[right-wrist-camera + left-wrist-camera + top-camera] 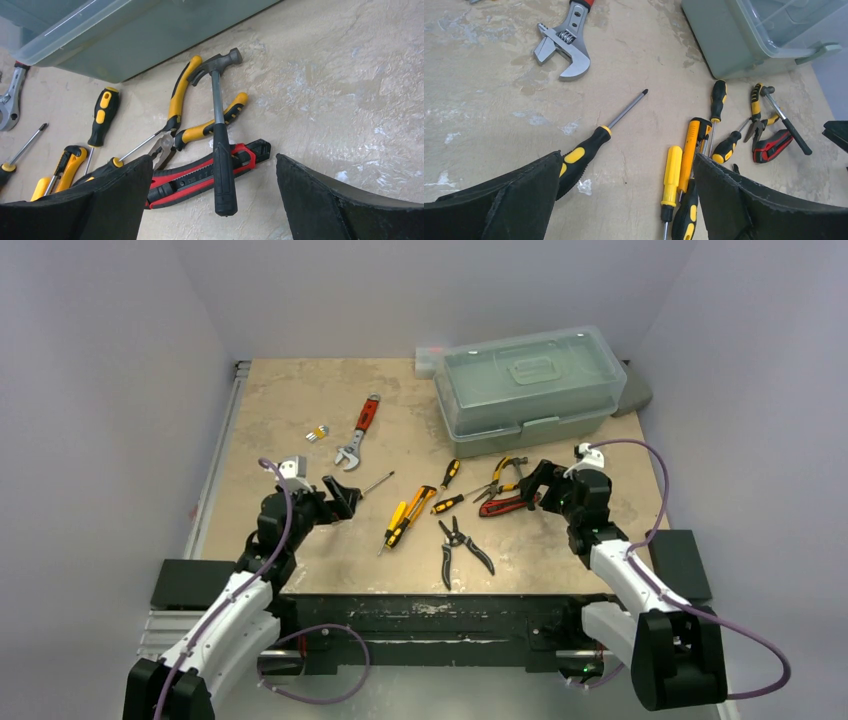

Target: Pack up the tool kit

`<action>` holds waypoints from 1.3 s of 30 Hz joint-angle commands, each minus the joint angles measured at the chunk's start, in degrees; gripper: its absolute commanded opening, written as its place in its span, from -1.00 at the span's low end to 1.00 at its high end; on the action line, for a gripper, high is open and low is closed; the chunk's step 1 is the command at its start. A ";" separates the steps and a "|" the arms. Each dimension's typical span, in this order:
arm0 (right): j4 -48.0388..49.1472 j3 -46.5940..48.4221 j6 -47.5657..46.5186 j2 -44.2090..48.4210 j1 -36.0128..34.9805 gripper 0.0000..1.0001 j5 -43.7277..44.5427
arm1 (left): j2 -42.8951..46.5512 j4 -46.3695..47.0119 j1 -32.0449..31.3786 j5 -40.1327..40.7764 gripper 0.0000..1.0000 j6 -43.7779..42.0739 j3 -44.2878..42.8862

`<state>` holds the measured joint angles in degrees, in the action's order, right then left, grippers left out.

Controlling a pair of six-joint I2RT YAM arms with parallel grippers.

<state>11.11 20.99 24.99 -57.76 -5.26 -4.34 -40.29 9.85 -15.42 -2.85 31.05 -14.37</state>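
Sage-green plastic made up the toolbox (520, 405), which stood at the far right of the worktop (290, 400). Its translucent lid was down and its handle lay flat on top. The loose hand tools were spread across the worktop in front of it.

The left tool (340, 495) stood wide and held nothing. It was low over the near left part of the worktop, beside a black-and-yellow Phillips screwdriver (376, 484). In the left wrist view the screwdriver's handle ran under one finger (514, 200); whether they touched could not be told.

The right tool (528, 488) was also spread wide and empty, just in front of the toolbox's near corner. The right wrist view showed what lay between its fingers: a small hammer (220, 145) resting across a red utility knife (200, 177) and one handle of the yellow pliers (185, 115). In the top view that tool hid only a small part of this cluster.

The left wrist view gave the open jaw of the adjustable wrench (566, 45) in detail. The top view alone showed the black-handled pliers (462, 545) in full, near the front edge.
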 commanded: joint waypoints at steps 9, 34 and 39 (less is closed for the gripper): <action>0.85 0.45 -0.43 3.14 -0.11 0.86 1.53 | -5.99 1.88 0.04 -2.24 1.00 2.12 -3.87; -27.38 41.20 -2.27 -4.52 -0.09 0.97 13.17 | -26.06 8.58 -12.57 -5.40 0.97 10.03 -20.42; -30.90 52.93 -6.21 -14.61 1.02 0.98 19.17 | -32.10 12.32 -14.12 -3.82 0.97 10.49 -25.44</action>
<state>-13.45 64.99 23.33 -66.04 -5.21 8.54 -68.93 17.34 -28.67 -8.84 40.01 -34.89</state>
